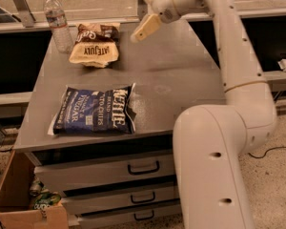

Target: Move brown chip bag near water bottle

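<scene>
The brown chip bag (94, 46) lies flat on the grey table (181, 80) at the back left, dark brown half toward the back, tan half toward me. The water bottle (57, 22) stands upright just left of it, close to touching the bag's left edge. My gripper (140, 34) hangs above the table to the right of the bag, apart from it. It is open and holds nothing.
A larger dark blue Kettle chip bag (94, 109) lies near the table's front left edge. Drawers (133, 168) sit under the table. A cardboard box (24, 202) with cans stands on the floor at the lower left. My arm spans the right side.
</scene>
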